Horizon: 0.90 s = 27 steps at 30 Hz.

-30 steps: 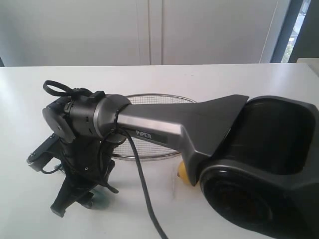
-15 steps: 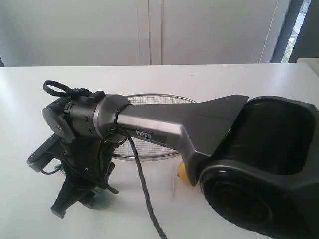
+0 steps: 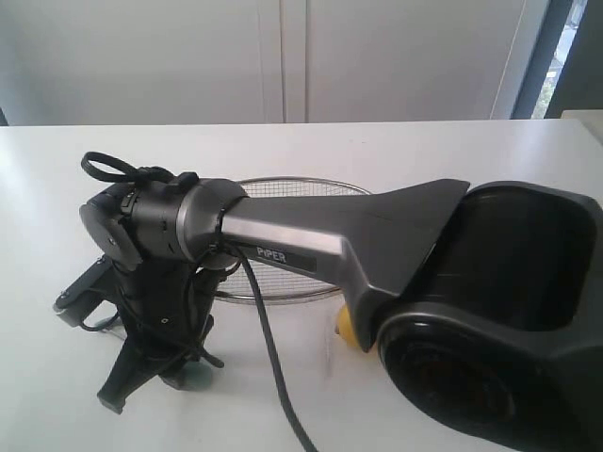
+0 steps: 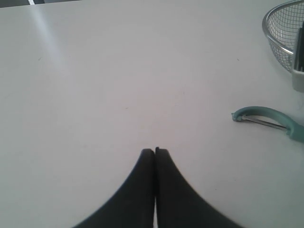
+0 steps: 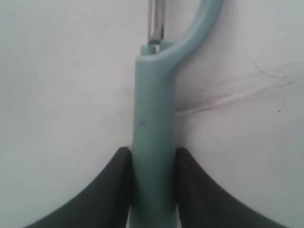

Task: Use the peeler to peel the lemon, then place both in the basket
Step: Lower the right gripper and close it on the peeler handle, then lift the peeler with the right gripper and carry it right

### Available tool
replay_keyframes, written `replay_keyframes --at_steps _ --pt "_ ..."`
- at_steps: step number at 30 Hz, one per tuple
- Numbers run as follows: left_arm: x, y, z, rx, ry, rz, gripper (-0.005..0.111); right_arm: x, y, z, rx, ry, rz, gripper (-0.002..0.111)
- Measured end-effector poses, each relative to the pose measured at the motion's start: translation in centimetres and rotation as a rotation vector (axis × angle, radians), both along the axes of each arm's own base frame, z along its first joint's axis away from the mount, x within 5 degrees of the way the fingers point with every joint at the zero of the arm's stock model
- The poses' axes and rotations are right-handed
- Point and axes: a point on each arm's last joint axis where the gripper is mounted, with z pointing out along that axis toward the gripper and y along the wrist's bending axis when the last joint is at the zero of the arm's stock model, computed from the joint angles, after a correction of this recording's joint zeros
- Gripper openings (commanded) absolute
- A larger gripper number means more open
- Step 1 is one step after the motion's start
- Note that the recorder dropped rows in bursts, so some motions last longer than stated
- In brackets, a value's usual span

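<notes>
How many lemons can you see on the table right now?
1. The lemon lies on the table near the basket's front rim, mostly hidden behind the right arm. That arm blocks much of the table, so more may be hidden.

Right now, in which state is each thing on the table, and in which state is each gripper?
Peeler: lying on the table, handle clamped from both sides.
Right gripper: shut on the peeler handle.
Left gripper: shut, holding nothing.
Lemon: on the table near the basket, mostly hidden by the arm; peel cannot be judged.
Basket: upright on the table; inside mostly hidden.
</notes>
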Motion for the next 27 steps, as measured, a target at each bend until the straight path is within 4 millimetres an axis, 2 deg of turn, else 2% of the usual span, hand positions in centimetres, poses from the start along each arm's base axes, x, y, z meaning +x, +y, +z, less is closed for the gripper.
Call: replay_keyframes --at_steps 7,16,19,23,27 --pt "0.0 0.0 0.0 0.000 0.000 0.000 0.000 0.0 -0.1 0.6 0.006 -0.011 -0.001 0.019" --pt "0.0 0.0 0.0 0.000 0.000 0.000 0.000 -0.1 -0.3 3.3 0.054 -0.042 -0.004 0.019" --pt "0.0 0.0 0.0 0.000 0.000 0.000 0.000 -0.2 -0.4 4.6 0.069 -0.052 -0.004 0.013" --pt "0.0 0.0 0.0 0.000 0.000 0.000 0.000 -0.4 -0.7 6.1 0.087 -0.063 -0.004 0.000" --pt "0.0 0.0 0.0 0.000 0.000 0.000 0.000 -0.5 -0.9 7.1 0.104 -0.074 -0.004 0.000"
